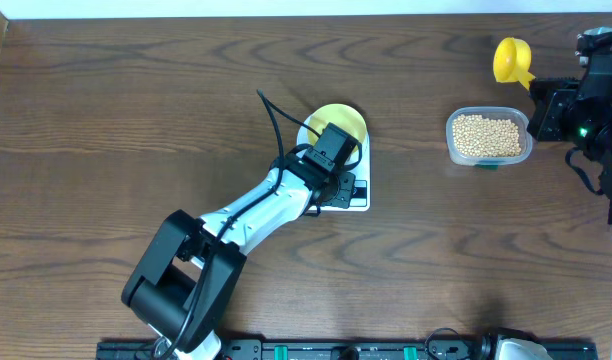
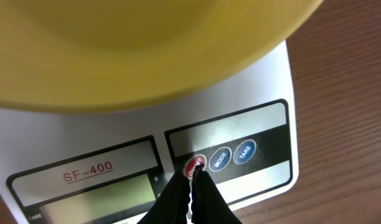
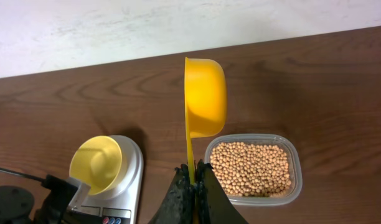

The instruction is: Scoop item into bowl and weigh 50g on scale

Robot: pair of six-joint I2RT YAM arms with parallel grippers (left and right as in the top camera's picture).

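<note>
The pale yellow bowl point(image 1: 338, 121) sits empty on the white scale point(image 1: 357, 197) at mid-table; both show in the right wrist view, bowl point(image 3: 97, 164) on scale point(image 3: 134, 168). My left gripper point(image 2: 194, 177) is shut, its tips on the scale's red button point(image 2: 195, 164), with the bowl point(image 2: 141, 43) just beyond. The beans point(image 1: 486, 134) fill a clear tub point(image 3: 253, 168) to the right. My right gripper point(image 3: 195, 169) is shut on the handle of a bright yellow scoop point(image 3: 205, 96), held empty above the table behind the tub; the scoop also shows overhead point(image 1: 512, 58).
The scale point(image 2: 284, 93) has a blank display point(image 2: 97, 199) and blue MODE point(image 2: 219, 158) and TARE point(image 2: 244, 151) buttons. Brown wooden table point(image 1: 136, 120) all around. A pale wall edge runs behind the table point(image 3: 116, 25). The left arm base stands at the front point(image 1: 176, 290).
</note>
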